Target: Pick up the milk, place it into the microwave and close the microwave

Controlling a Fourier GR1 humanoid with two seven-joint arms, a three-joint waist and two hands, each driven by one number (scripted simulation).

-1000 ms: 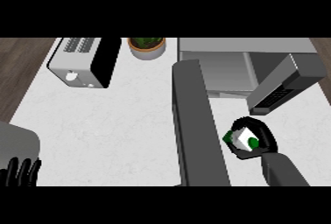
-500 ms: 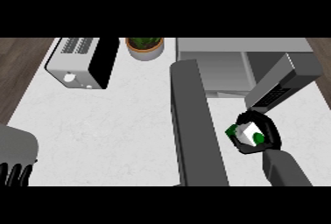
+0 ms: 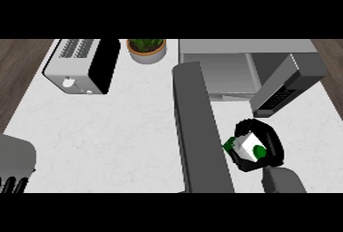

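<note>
The milk carton, white with green patches, is held above the counter at the lower right. My right hand is curled round it and hides most of it. It sits just in front of the open microwave, whose grey cavity faces me. The microwave door swings out toward me as a long dark slab, just left of the hand. My left hand shows only as dark fingers at the lower left edge, beside its grey forearm.
A toaster stands at the back left of the white counter. A potted plant sits beside it, next to the microwave. The microwave's control panel juts out at the right.
My right hand has carried the milk slightly left and a touch lower in the view, no closer to the microwave opening. The left hand has sunk lower toward the view's edge.
</note>
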